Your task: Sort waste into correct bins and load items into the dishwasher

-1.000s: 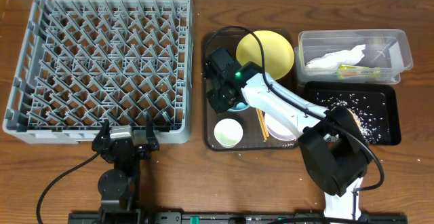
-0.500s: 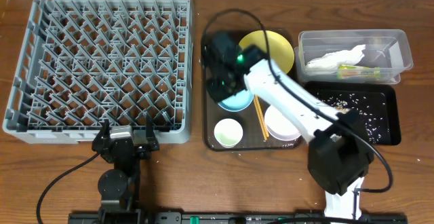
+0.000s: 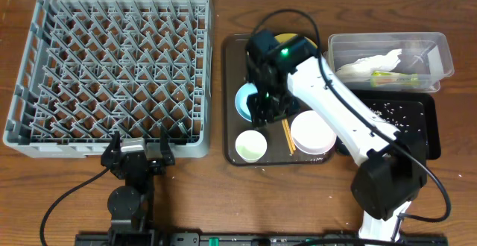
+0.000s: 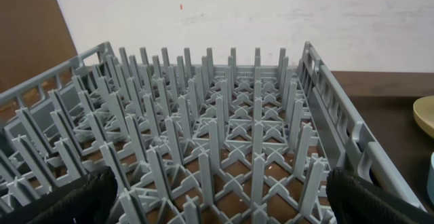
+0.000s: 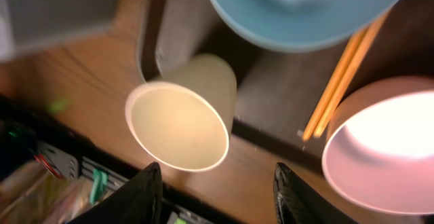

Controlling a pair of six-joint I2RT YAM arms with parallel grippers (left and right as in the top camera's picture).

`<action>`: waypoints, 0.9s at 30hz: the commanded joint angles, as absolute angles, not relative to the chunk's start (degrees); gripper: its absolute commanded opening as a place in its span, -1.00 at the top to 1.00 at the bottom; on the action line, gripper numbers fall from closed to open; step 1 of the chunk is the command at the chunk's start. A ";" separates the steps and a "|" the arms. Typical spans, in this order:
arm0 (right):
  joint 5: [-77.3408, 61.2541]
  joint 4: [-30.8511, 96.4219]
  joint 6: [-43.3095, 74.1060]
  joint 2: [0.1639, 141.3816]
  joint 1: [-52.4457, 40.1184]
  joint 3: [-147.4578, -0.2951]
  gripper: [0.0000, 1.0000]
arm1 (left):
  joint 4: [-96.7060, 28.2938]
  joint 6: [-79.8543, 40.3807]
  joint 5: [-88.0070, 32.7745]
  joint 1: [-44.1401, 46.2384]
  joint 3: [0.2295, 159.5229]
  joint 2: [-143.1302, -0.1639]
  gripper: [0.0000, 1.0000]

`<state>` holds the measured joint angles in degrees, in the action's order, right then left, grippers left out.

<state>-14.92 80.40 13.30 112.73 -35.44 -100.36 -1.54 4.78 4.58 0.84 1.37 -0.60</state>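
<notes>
You've got a wooden bench with four things sitting straight on it: a grey dish rack at 9 o'clock, a dark brown tray near centre, a clear tub at 2 o'clock, and a black tray just beside the tub, at 3 o'clock.

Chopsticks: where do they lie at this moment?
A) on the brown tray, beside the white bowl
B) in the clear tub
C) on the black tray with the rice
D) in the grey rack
A: the overhead view shows the chopsticks lying on the brown tray, right next to the white bowl.
</notes>
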 commanded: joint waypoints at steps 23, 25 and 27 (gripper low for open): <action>-13.04 66.28 19.73 113.10 -39.07 -84.64 0.98 | -3.62 5.37 6.00 0.56 0.23 -0.34 -0.99; -13.13 66.65 19.73 113.03 -39.07 -84.66 0.98 | -3.57 5.26 5.87 0.56 0.25 -0.34 -0.99; -14.28 67.07 19.70 112.42 -39.07 -84.84 0.98 | -3.60 2.68 5.76 0.56 0.40 -0.34 -0.99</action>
<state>-13.34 66.72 18.90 112.88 -38.61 -84.88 -1.52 4.51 4.67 0.84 1.37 -0.60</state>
